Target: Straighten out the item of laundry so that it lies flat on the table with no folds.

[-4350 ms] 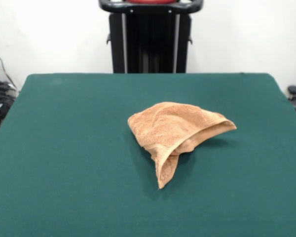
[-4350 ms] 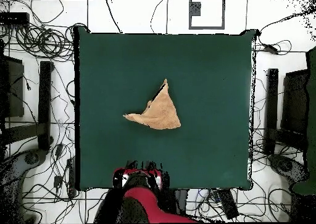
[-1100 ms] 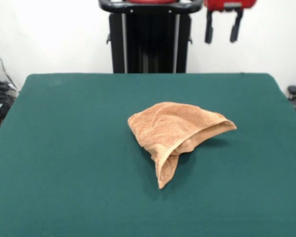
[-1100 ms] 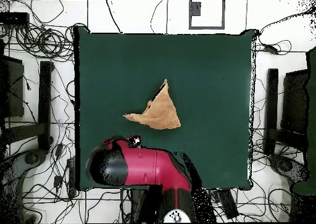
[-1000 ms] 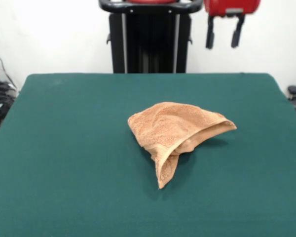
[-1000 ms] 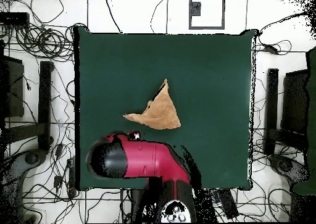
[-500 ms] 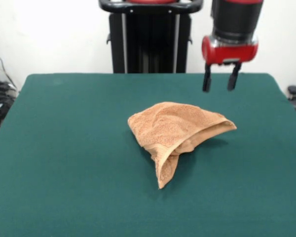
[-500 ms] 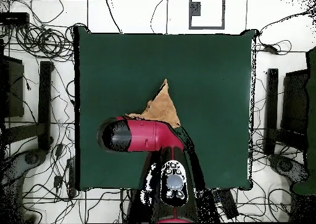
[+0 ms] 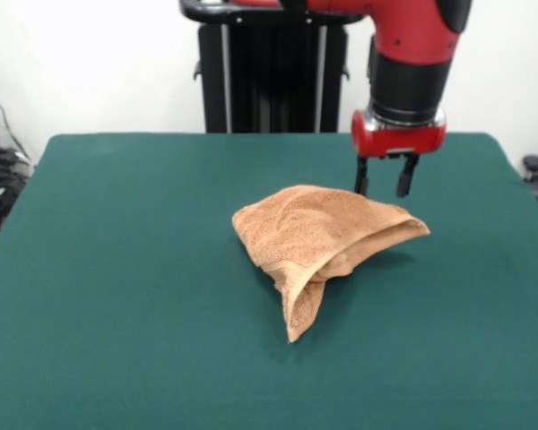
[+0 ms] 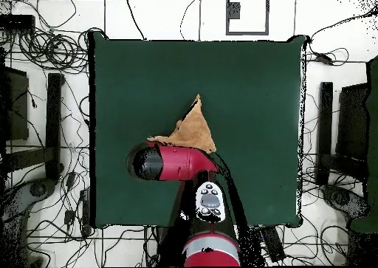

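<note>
Mid table (image 9: 117, 269): towel (image 9: 318, 237) crumpled, folded into rough triangle. Above its far right edge: gripper (image 9: 380, 186), fingers apart, holding nothing.

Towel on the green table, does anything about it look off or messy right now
Yes. The towel is bunched into a folded, roughly triangular heap near the middle of the table, one corner trailing out in a narrow point. The open gripper hangs just above its far edge. Nothing looks spilled or damaged.
</note>
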`<state>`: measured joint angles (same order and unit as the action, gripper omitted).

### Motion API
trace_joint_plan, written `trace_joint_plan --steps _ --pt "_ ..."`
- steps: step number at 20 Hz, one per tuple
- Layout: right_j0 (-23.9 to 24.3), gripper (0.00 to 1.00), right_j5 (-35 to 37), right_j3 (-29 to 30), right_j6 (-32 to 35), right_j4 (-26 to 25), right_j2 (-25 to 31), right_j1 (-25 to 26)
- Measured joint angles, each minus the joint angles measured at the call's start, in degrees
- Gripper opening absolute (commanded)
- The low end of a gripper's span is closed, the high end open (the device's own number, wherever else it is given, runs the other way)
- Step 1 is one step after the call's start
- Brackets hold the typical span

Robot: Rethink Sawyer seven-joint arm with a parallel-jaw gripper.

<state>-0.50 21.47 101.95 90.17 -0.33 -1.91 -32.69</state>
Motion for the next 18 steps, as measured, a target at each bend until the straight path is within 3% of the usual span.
trace_joint_plan --steps 10,18 --pt "0.1 1.0 -7.7 0.1 0.0 -1.8 -0.1 1.1" --pt "1.5 1.0 -16.6 1.5 0.0 -3.6 0.2 -2.6"
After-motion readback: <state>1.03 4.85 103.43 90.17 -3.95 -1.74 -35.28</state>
